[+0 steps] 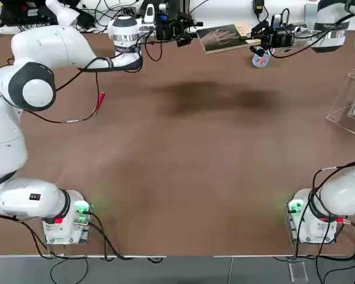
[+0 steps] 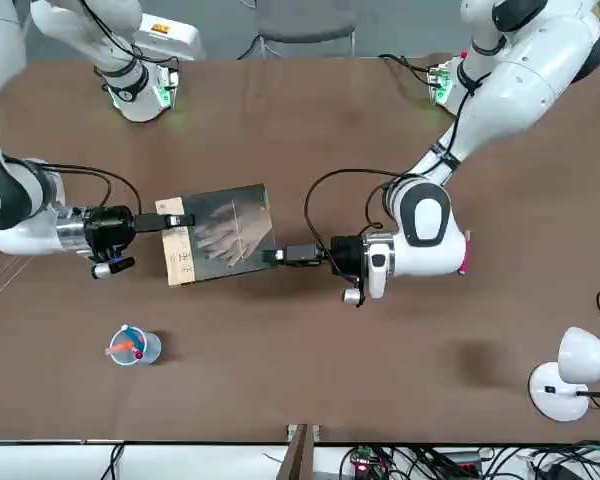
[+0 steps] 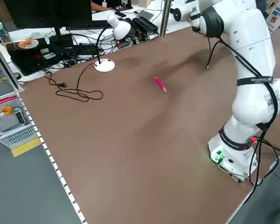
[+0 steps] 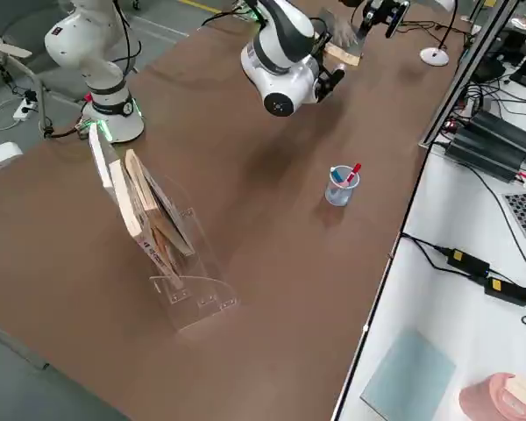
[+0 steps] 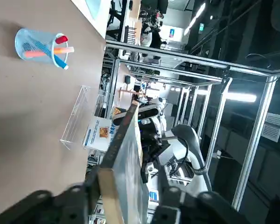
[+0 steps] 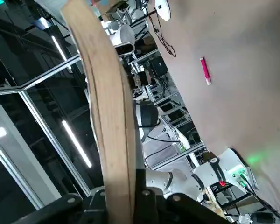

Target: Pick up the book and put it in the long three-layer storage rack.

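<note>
The book [image 1: 222, 37] is held level above the table's far edge between both arms. Its dark cover with a pale hand image shows in the front view [image 2: 225, 235]. My right gripper [image 1: 252, 41] is shut on its tan strip edge [image 6: 107, 116], seen from across the table [image 2: 165, 220]. At the opposite edge, my left gripper [image 1: 188, 36] stands open, its fingers [image 5: 165, 205] spread either side of the book [image 5: 126, 163]. The clear storage rack [image 1: 352, 97] stands at the table's right edge, with several books leaning in it [image 4: 158, 237].
A clear cup of pens [image 1: 260, 59] stands on the table just near of the book [image 2: 130, 347]. A red pen [image 1: 99, 100] lies on the left half of the table. A white desk lamp [image 2: 570, 370] stands at the far left corner.
</note>
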